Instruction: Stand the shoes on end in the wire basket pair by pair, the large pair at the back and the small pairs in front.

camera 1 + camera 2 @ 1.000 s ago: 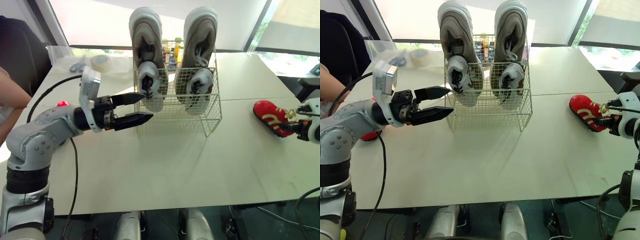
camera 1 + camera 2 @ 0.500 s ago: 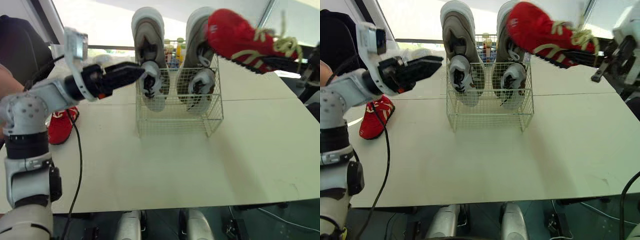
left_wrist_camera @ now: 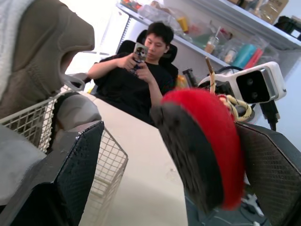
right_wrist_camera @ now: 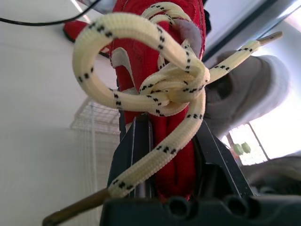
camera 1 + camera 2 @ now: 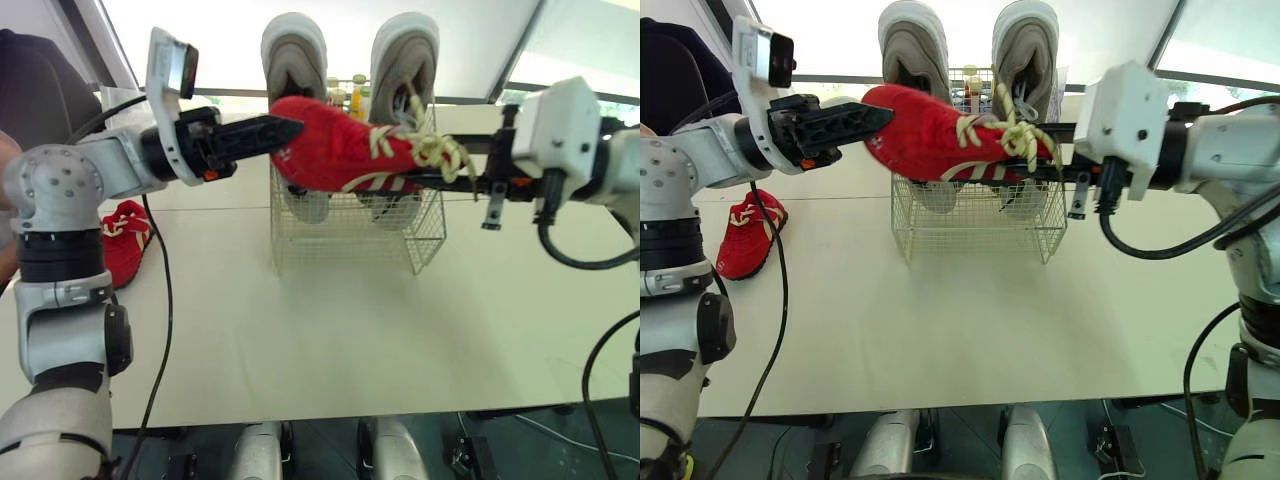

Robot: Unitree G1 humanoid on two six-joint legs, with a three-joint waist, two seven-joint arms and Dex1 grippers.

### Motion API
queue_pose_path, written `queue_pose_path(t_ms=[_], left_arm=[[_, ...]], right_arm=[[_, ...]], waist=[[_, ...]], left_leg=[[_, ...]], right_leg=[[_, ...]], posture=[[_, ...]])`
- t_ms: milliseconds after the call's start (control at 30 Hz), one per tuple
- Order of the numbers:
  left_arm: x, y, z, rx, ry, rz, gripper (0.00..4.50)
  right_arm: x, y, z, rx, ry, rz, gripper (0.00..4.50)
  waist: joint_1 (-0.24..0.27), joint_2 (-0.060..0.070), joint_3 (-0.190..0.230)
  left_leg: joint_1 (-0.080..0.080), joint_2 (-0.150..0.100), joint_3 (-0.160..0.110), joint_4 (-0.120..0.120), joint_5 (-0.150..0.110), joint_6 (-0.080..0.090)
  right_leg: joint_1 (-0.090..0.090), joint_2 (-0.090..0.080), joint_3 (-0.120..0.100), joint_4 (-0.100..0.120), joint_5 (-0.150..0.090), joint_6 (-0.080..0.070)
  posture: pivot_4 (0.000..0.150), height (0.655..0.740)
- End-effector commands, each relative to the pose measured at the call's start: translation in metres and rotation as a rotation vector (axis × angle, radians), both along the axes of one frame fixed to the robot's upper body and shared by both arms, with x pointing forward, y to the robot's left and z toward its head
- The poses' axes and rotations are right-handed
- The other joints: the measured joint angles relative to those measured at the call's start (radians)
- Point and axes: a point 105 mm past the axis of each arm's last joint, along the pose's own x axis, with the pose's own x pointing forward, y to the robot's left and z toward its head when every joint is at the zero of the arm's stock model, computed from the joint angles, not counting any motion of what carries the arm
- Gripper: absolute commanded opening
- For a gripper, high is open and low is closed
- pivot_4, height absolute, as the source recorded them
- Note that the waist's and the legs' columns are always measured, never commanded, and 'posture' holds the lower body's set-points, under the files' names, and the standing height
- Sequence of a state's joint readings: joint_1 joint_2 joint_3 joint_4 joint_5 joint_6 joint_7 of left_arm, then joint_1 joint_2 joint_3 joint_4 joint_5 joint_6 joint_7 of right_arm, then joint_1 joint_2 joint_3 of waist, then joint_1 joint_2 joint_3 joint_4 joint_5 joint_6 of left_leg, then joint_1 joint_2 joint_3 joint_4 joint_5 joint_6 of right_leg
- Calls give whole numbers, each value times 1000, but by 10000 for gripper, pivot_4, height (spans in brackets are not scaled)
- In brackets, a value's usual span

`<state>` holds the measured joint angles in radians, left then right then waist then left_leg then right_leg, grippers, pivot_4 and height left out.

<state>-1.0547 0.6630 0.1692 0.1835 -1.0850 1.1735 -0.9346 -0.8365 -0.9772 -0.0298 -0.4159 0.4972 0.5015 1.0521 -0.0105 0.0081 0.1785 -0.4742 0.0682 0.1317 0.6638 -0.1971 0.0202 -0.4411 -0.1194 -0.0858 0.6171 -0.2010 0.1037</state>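
Seeing the right claw (image 4: 169, 129) clamped tight on the heel collar of the red shoe (image 5: 340, 155), laces bunched over its fingers. We read the shoe as airborne and roughly level, hanging in front of the upper part of the wire basket (image 5: 345, 235), with its toe pointing to 9 o'clock and the claw coming in from 3 o'clock.

Left claw (image 5: 285, 132) comes in from 9 o'clock, spread wide with one finger on each side of the toe. In the left wrist view we see a clear gap on one side. On the other side we can't tell whether it touches.

The basket sits at 12 o'clock on the surface (image 5: 350, 340). It holds the large grey pair (image 5: 293, 60), side by side and on end, heels up well above the rim. The toes are down inside the mesh, partly hidden behind the red shoe. They look to be toward the basket's 12 o'clock side.

The second red shoe (image 5: 748, 235) lies on the surface at 9 o'clock of the basket, well apart from it.
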Motion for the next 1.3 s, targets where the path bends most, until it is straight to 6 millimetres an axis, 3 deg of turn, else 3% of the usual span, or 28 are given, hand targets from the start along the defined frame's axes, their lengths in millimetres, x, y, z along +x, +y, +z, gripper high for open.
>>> queue_pose_path(t_ms=[33, 133, 300, 400, 500, 600, 700, 800, 900, 1033, 1167, 1300], left_arm=[[-5, -5, 4, 22, -20, -23, 45000], [-4, -6, -1, 39, -4, -16, 37273], [-10, -2, -5, 35, 21, -41, 14201], [-13, -2, -7, 12, 38, -51, 3431], [-8, 0, -5, -26, 38, -14, 2657], [-4, 4, 0, -95, 37, 26, 2655], [-3, 12, 8, -212, 35, 49, 2654], [-4, 16, 13, -297, 27, 71, 2654], [-3, 16, 15, -366, 25, 93, 2654], [0, 12, 16, -424, 20, 117, 2654], [3, 4, 14, -440, 16, 130, 2654], [6, -2, 9, -443, 13, 143, 2654]], right_arm=[[-12, 13, 15, -24, -110, 78, 7490], [-10, 16, 17, -33, -124, 87, 6937], [-3, 14, 25, -34, -145, 68, 6937], [3, 9, 29, -23, -148, 34, 6937], [8, 1, 30, 39, -77, -7, 16547], [10, -13, 32, 160, 25, -48, 32030], [15, -38, 25, 361, 205, -100, 44405], [19, -54, 13, 563, 369, -114, 44405], [22, -56, -5, 735, 530, -99, 44405], [16, -23, -17, 890, 702, 52, 44405], [16, 10, -3, 976, 717, 146, 44405], [25, 22, 16, 1090, 711, 185, 44405]], waist=[[0, 0, 0], [0, 0, 0], [-1, 0, 0], [-1, 0, 0], [1, 0, 0], [3, -1, 0], [5, -2, 0], [2, -4, 0], [1, -3, 0], [-1, -3, 0], [-2, -3, 0], [2, -3, 0]], left_leg=[[0, 0, 0, 0, 0, 0], [0, 0, 0, 0, 0, 0], [0, 0, 0, 0, 0, 0], [0, 0, 0, 0, 0, 0], [0, 0, 0, 0, 0, 0], [0, 0, 0, 0, 0, 0], [0, 0, -1, 0, 0, 0], [0, 0, -1, 0, 0, 0], [1, 0, -1, 0, 0, 0], [2, 0, -1, 0, 0, 0], [2, 0, -1, 0, 0, 0], [1, 0, -1, 0, 0, 0]], right_leg=[[0, 0, 0, 0, 0, 1], [0, 0, 0, 0, 0, 1], [0, 0, 0, 1, 1, 1], [0, 0, 0, 1, 1, 1], [0, 0, 0, 1, 1, 1], [0, 0, 0, 1, 1, 1], [1, 0, 0, 1, 1, 1], [1, 0, 0, 1, 1, 2], [1, 0, 0, 3, 1, 2], [2, 0, 0, 3, 1, 2], [1, 0, 0, 4, 1, 2], [1, 1, 0, 4, 1, 2]], posture=[[1500, 7400], [1500, 7400], [1500, 7400], [1500, 7400], [1500, 7400], [1500, 7400], [1500, 7400], [1500, 7400], [1500, 7400], [1500, 7400], [1500, 7400], [1500, 7400]])
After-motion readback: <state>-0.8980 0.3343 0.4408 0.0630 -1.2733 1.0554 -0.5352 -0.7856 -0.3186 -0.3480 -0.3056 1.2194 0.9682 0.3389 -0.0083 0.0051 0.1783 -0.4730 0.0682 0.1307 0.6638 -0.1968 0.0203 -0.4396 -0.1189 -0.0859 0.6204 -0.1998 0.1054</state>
